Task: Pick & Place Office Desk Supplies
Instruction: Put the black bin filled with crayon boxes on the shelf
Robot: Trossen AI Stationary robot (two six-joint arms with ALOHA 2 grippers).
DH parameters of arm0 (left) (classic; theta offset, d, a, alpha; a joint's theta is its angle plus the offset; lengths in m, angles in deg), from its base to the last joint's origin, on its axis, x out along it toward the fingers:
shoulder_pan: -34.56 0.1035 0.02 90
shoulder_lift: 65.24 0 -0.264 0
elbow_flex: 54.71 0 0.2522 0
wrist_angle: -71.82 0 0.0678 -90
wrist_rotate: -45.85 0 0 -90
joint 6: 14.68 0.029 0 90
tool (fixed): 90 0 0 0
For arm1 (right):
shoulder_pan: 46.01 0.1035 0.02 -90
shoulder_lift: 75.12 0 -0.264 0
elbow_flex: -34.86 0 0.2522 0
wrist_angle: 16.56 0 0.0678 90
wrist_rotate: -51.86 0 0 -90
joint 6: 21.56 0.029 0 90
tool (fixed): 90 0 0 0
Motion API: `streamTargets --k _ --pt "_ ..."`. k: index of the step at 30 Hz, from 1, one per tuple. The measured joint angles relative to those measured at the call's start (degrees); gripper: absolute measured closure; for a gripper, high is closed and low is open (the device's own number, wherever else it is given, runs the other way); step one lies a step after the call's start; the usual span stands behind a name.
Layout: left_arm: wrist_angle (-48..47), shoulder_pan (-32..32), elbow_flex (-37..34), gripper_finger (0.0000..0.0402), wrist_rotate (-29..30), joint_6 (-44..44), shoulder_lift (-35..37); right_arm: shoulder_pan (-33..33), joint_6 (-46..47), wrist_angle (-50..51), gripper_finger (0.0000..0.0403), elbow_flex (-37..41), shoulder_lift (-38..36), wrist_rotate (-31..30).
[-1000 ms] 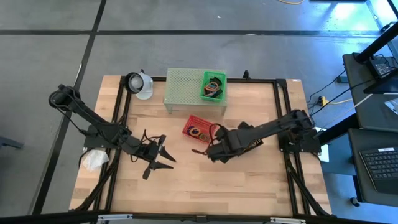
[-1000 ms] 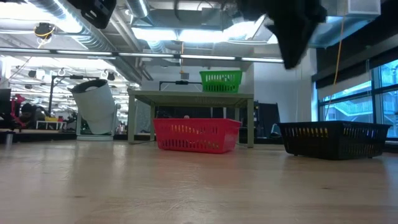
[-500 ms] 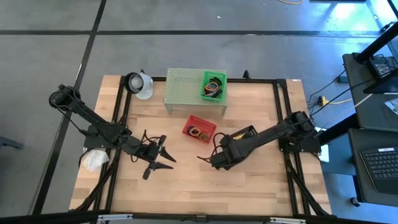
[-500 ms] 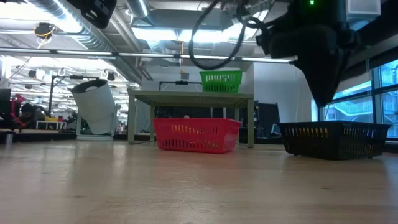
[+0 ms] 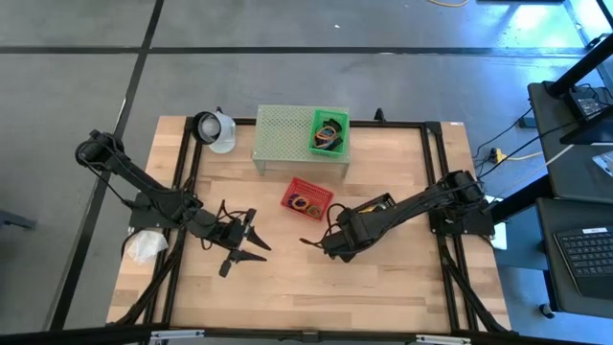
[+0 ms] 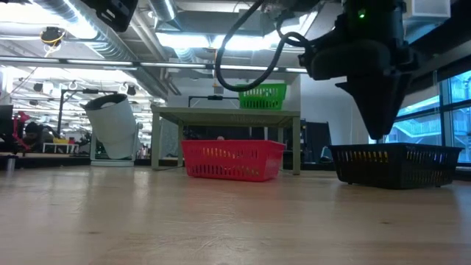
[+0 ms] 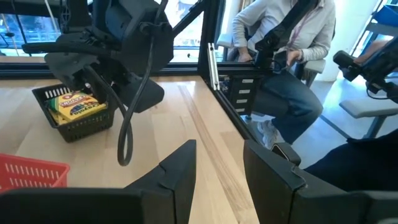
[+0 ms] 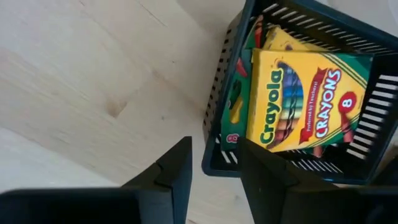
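Starting at the tabletop's left edge, one white wad [image 5: 146, 246] lies beside the left gripper [image 5: 251, 242], whose jaws stand apart on nothing. One pale green shelf [image 5: 287, 140] at the far edge carries one green basket [image 5: 329, 133] of loops. One red basket [image 5: 306, 198] of loops sits near the middle. Toward the right edge, the right gripper [image 5: 308, 241] hovers with its jaws parted and empty, just beside one black basket [image 8: 292, 93] holding at least two crayon boxes [image 8: 303, 102].
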Motion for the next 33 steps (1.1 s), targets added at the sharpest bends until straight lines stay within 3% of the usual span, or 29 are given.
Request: streamTargets --k 18,22,28,33 --pt "0.0 0.0 0.0 0.0274 0.0 0.0 0.0 -3.14 -1.5 -9.68 0.0279 9.38 -0.2 0.12" --pt "0.0 0.0 0.0 0.0274 0.0 0.02 0.0 -3.74 -2.71 -11.5 0.0308 10.56 -0.46 0.19" --pt "-0.02 0.0 0.0 0.0274 0.0 0.0 0.0 -4.5 -6.12 -13.06 0.0386 10.85 0.03 0.35" --pt "-0.02 0.01 0.0 0.0274 0.0 0.0 0.0 -4.55 -6.59 -14.18 0.0396 10.88 0.0 0.6"
